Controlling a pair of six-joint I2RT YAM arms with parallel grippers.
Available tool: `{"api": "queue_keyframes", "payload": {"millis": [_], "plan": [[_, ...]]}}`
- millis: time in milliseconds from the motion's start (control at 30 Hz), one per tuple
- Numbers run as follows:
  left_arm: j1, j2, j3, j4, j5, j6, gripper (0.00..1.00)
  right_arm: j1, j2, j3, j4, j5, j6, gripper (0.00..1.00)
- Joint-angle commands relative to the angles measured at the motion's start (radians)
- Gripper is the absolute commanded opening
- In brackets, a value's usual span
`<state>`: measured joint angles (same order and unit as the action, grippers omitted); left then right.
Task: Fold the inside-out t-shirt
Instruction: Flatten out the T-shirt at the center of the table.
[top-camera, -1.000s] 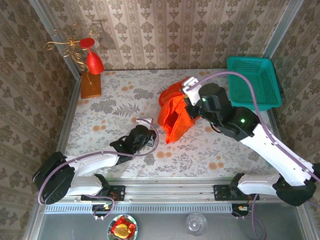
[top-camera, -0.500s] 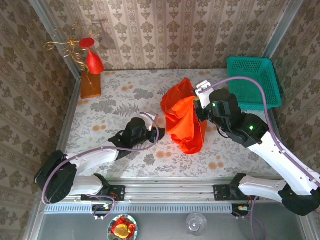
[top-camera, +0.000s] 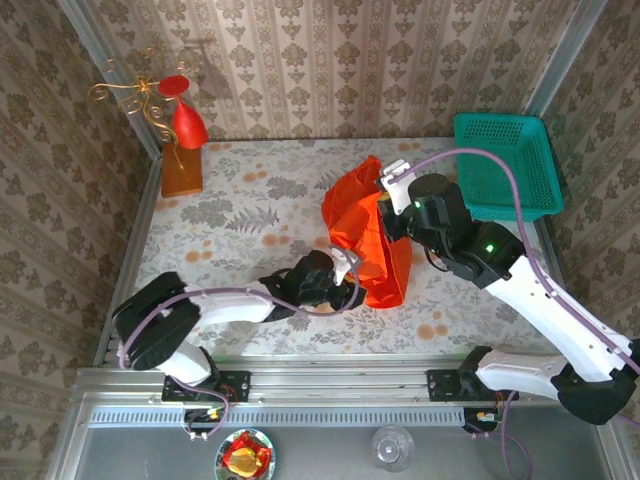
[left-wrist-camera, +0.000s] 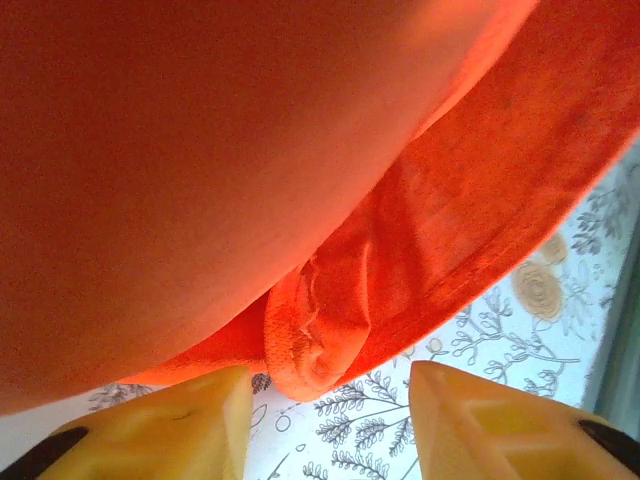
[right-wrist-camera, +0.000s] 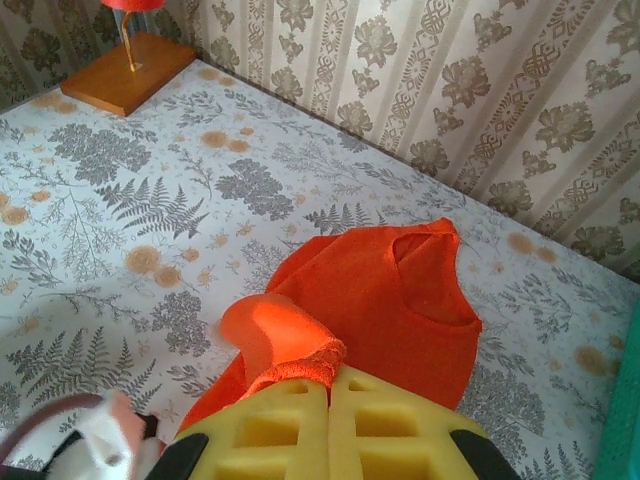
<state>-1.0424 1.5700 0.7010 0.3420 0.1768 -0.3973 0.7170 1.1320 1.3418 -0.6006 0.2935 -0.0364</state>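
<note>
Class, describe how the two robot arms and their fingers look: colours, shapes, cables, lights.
The left arm and right arm have white link shells, black joint housings and a pale purple cable each. The right one shows small green lights. The fingers are blocky yellow with square recesses.

Floral-patterned table (top-camera: 230, 250); wooden ornament base (top-camera: 181, 172) far left; teal basket (top-camera: 520, 160) far right; t-shirt (top-camera: 352, 215) hem seemingly touching.

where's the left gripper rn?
Top view: mid-table, near side, the left gripper sits at the near-left edge of the t-shirt that the right gripper holds bunched up. Its fingers stand open, a fabric fold at their tips.
</note>
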Motion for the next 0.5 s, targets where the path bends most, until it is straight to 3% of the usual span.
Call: {"api": "queue_keyframes", "payload": {"millis": [0,167,467], "plan": [[-0.006,0.05,0.064,0.005,0.01,-0.051,0.53,-0.005,-0.002,0.051,0.041,-0.025,0.025,0.0],[0.004,0.13,0.135,-0.016,0.007,-0.055,0.54,-0.006,-0.001,0.057,0.041,-0.036,0.032,0.0],[0.012,0.24,0.161,0.04,0.089,-0.096,0.35,-0.009,-0.019,0.051,0.033,0.024,0.014,0.0]]}}
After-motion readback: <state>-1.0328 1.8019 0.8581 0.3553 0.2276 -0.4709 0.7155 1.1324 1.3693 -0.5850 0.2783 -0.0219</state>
